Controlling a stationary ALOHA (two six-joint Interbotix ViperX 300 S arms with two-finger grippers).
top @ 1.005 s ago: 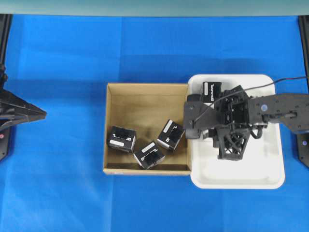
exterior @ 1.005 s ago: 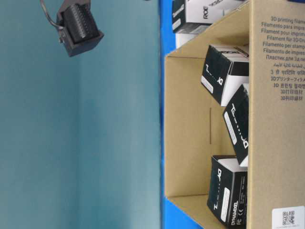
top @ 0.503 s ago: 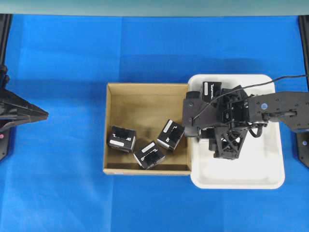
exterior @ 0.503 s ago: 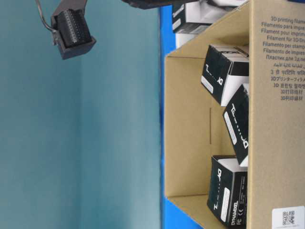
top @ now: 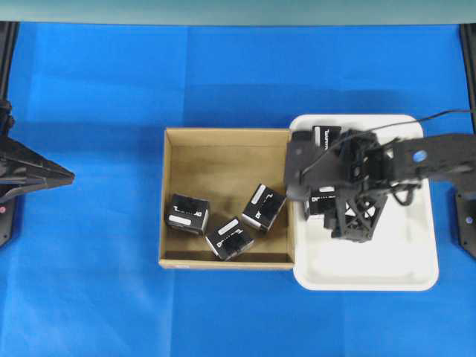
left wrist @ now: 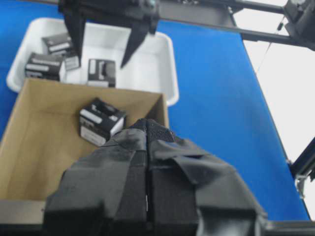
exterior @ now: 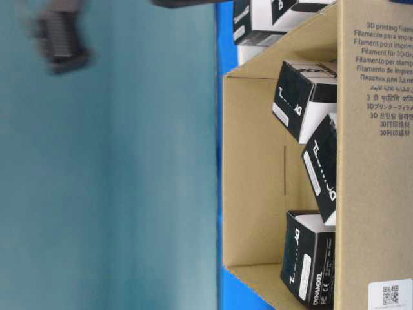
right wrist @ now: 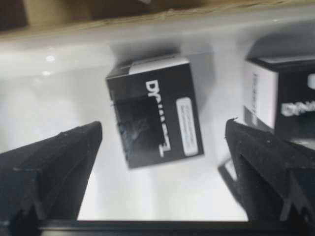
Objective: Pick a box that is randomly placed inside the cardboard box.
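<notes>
The brown cardboard box (top: 169, 197) holds three black boxes: one at the left (top: 187, 213), one in the middle (top: 230, 238) and one by the right wall (top: 262, 207). My right gripper (right wrist: 162, 142) hangs open over the white tray (top: 372, 271). Between its spread fingers (right wrist: 54, 167) a black box (right wrist: 155, 110) lies flat on the tray floor, touching neither finger. My left gripper (left wrist: 146, 147) is shut and empty, parked at the left edge of the table (top: 63, 176), far from the cardboard box.
The tray touches the cardboard box's right wall. Other black boxes lie in it, one at its top left (top: 325, 136) and one beside the right finger (right wrist: 280, 101). Blue cloth (top: 223, 82) covers the table all around.
The right gripper opened wide and released a black box, which now lies on the tray floor. The right arm shifted slightly and is rising. The left arm has not moved.
</notes>
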